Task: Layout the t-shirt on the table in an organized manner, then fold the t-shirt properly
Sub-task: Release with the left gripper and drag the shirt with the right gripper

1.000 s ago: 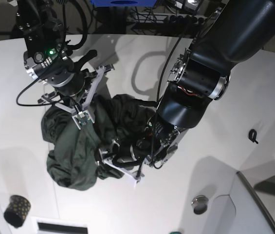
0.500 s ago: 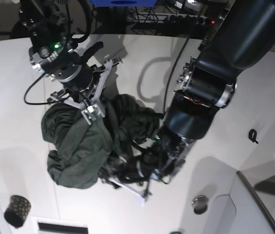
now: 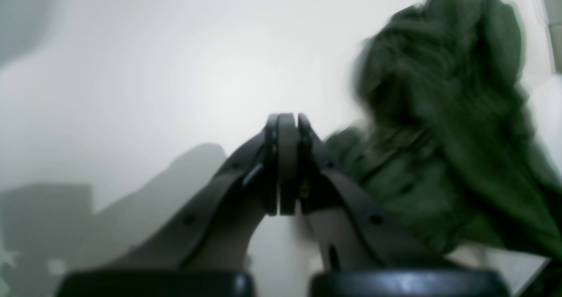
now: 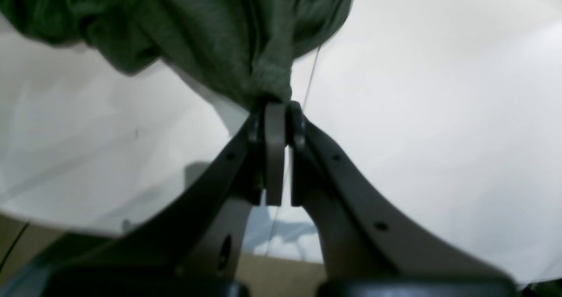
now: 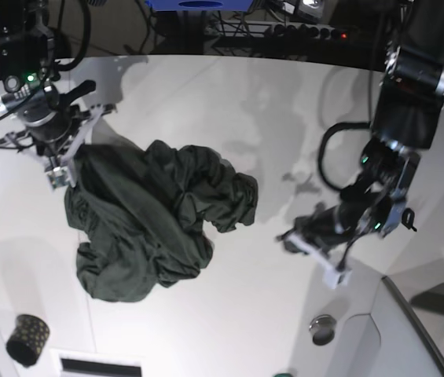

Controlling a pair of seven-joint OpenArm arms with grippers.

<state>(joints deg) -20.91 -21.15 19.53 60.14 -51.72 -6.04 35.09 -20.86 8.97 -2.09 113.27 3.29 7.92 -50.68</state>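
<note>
The right claw (image 4: 276, 112) is squeezing tight on a bunched bit of the t-shirt (image 4: 210, 33). In the base view this claw (image 5: 58, 174) is sitting at the top left corner of the cloth and is pinching the edge there. The dark green t-shirt (image 5: 155, 224) is hanging down from that pinch and is lying in a crumpled heap on the white worktop (image 5: 229, 102), a little left of the middle. Its folds are piling up in wrinkly lumps on the side facing the other arm.

The left claw (image 3: 287, 125) is pressing its two tips together with nothing between them. In its own blurry view the t-shirt (image 3: 443, 125) is sitting off to the side, not touching the tips. In the base view this claw (image 5: 316, 250) is hanging over bare worktop, well apart from the cloth.

A small black cup with gold dots (image 5: 27, 339) is lying near the front left edge. A little round metal thing (image 5: 323, 328) is sitting near the front right.
</note>
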